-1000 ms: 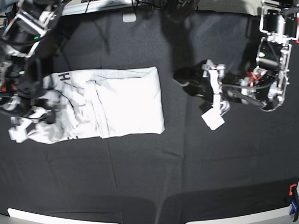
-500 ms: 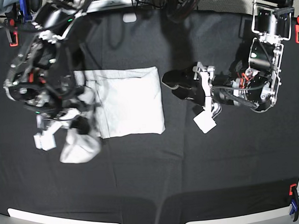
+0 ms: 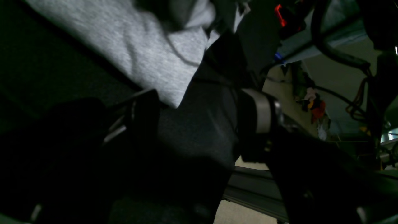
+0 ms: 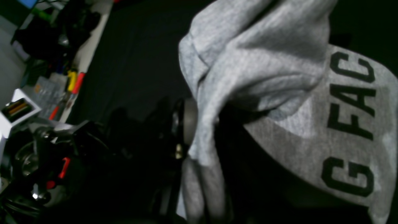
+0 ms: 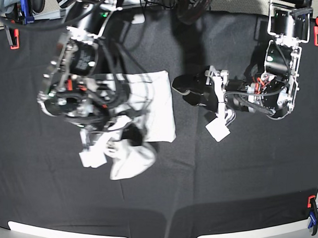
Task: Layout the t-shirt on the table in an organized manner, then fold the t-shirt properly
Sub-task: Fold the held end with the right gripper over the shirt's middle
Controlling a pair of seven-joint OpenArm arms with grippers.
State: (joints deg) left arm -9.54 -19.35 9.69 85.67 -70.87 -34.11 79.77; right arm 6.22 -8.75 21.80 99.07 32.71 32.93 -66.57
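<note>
T-shirt (image 5: 148,106): light grey, folded, left of centre on the table (image 5: 234,174), one bunched end lifted. Right gripper (image 5: 115,146): jaws pinched on that bunched cloth. Left gripper (image 5: 218,104): right of shirt, jaws wide apart, empty.

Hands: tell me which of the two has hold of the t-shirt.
The right hand, on the base view's left: shut on a bunched fold of the t-shirt. The left hand stands open beside it, holding nothing.

t-shirt (image 5: 153,106) on table (image 5: 229,174), left of centre
</note>
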